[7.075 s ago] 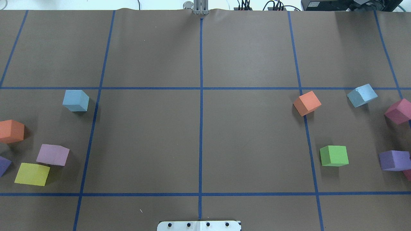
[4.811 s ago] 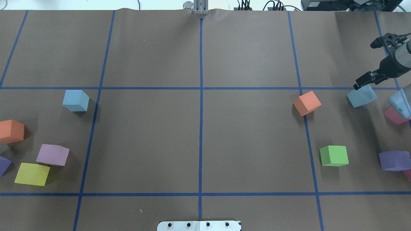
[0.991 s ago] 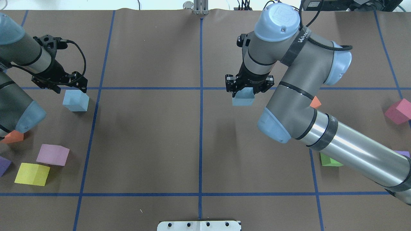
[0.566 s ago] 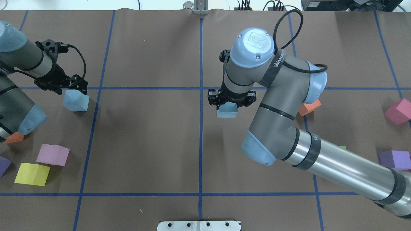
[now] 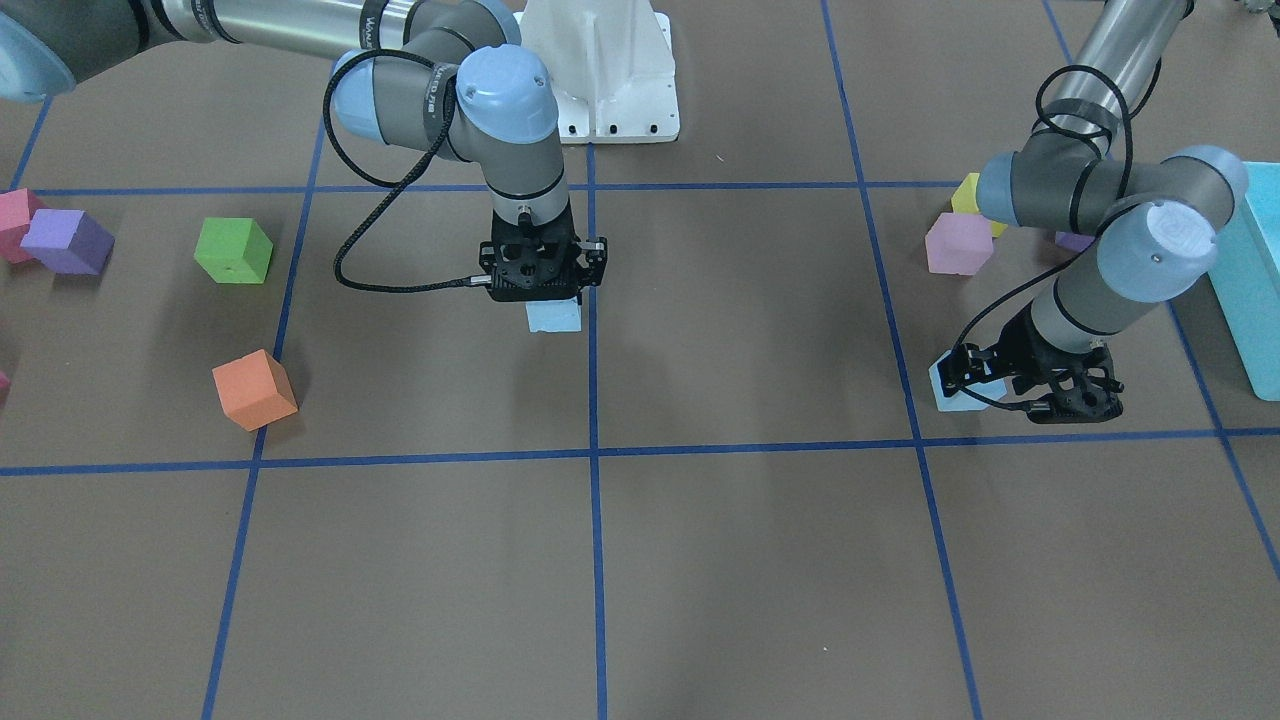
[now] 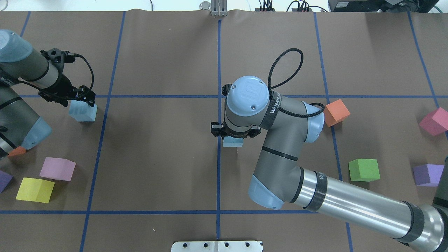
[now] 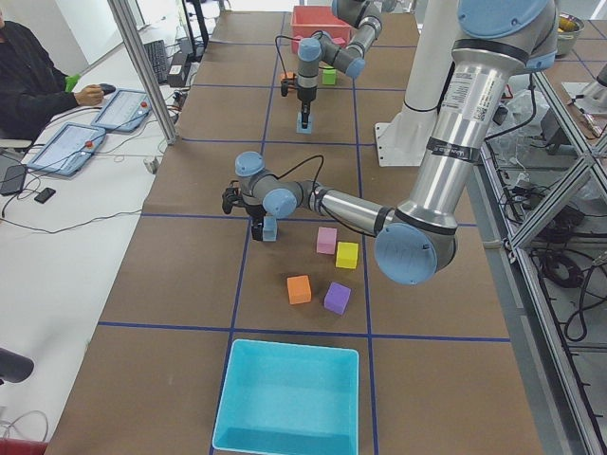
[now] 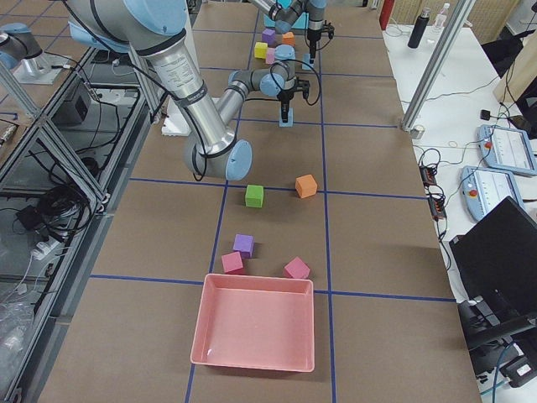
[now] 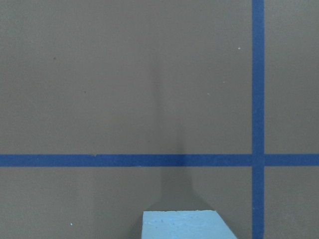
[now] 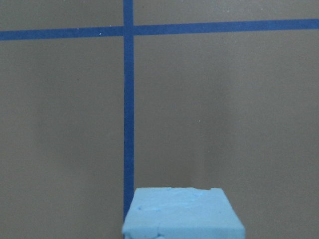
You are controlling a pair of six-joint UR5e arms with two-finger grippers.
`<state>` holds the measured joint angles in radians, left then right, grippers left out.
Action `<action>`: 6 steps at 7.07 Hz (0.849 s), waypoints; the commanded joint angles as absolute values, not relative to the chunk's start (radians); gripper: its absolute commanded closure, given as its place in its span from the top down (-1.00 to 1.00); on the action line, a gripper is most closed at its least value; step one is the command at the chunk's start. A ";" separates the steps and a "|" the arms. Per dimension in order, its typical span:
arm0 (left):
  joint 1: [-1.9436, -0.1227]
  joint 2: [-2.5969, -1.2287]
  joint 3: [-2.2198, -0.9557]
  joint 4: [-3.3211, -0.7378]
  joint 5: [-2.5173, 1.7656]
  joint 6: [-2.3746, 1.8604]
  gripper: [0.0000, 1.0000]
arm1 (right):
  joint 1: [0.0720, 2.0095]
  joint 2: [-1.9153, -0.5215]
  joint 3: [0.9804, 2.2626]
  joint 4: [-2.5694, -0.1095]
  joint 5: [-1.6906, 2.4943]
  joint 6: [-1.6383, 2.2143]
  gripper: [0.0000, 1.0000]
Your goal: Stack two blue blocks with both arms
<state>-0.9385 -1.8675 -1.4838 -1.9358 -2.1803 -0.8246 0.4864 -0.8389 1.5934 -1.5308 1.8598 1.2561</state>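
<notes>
My right gripper is shut on a pale blue block and holds it just right of the centre tape line. In the front-facing view the right gripper points straight down over that block, which fills the bottom of the right wrist view. The second blue block sits on the table at the left. My left gripper is open and low over this block, its jaws spread on either side of the top. The block's edge shows in the left wrist view.
Orange, green, purple and magenta cubes lie on the right. Pink and yellow cubes lie at the left front. A turquoise bin and a pink bin stand at the table's ends.
My right arm has carried its blue block left and nearer the robot, to the centre line. My left gripper has come down onto the left blue block.
</notes>
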 commanded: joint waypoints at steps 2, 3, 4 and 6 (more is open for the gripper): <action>-0.928 -1.871 -1.477 -1.937 -2.178 -0.836 0.95 | 0.482 -0.767 1.505 -1.513 1.855 1.285 0.15; -0.927 -1.873 -1.480 -1.939 -2.172 -0.839 0.95 | 0.482 -0.764 1.478 -1.475 1.853 1.285 0.15; -0.922 -1.873 -1.480 -1.939 -2.171 -0.839 0.95 | 0.482 -0.759 1.436 -1.426 1.833 1.292 0.15; -0.917 -1.873 -1.480 -1.939 -2.163 -0.839 0.90 | 0.482 -0.750 1.414 -1.401 1.821 1.310 0.37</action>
<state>-0.9201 -1.8729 -1.4802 -1.9389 -2.1666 -0.8388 0.4817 -0.7565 1.4292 -1.4165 1.8275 1.2954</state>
